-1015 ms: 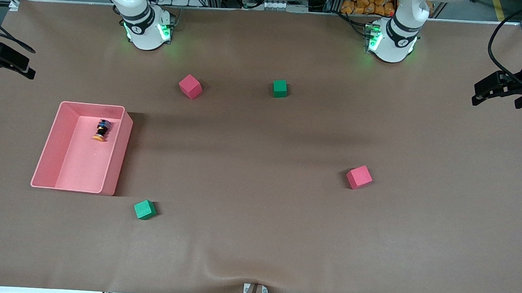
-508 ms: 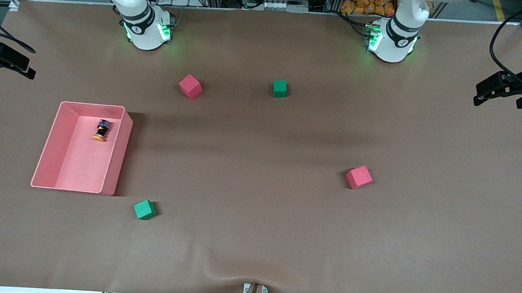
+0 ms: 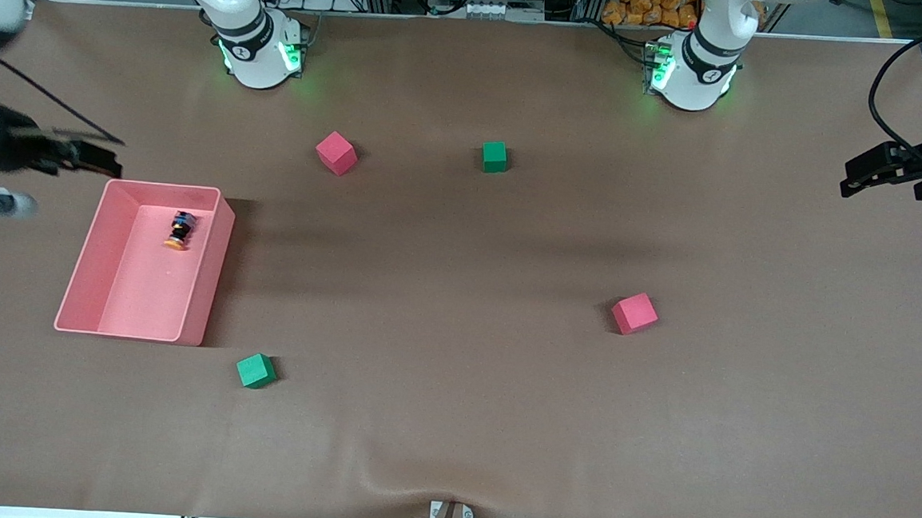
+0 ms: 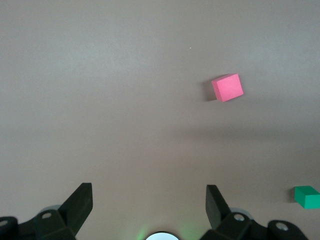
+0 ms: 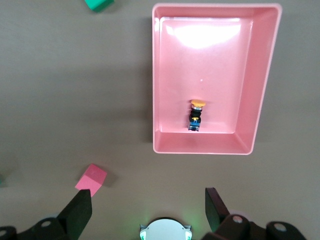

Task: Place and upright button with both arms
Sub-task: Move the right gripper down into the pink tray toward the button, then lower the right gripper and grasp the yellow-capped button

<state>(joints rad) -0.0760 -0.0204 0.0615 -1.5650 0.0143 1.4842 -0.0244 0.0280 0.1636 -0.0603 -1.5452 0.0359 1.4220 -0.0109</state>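
The button [image 3: 178, 231] lies on its side in the pink bin [image 3: 212, 276], close to the bin wall nearest the robots' bases, with its orange cap pointing toward the front camera. It also shows in the right wrist view [image 5: 195, 115], inside the bin [image 5: 262, 75]. My right gripper [image 3: 95, 158] is open and empty, up in the air over the table at the right arm's end, beside the bin's corner; in its own view [image 5: 147, 197] the jaws stand wide apart. My left gripper [image 3: 858, 175] is open and empty over the left arm's end of the table [image 4: 148, 192].
Two red cubes [image 3: 336, 152] [image 3: 634, 313] and two green cubes [image 3: 494, 156] [image 3: 256, 370] lie loose on the brown table. The left wrist view shows one red cube [image 4: 227, 87] and one green cube [image 4: 307, 196]. The right wrist view shows a red cube [image 5: 91, 180].
My right gripper has swung in from the table's end toward the pink bin. My left gripper has shifted slightly outward. The button and cubes have not moved.
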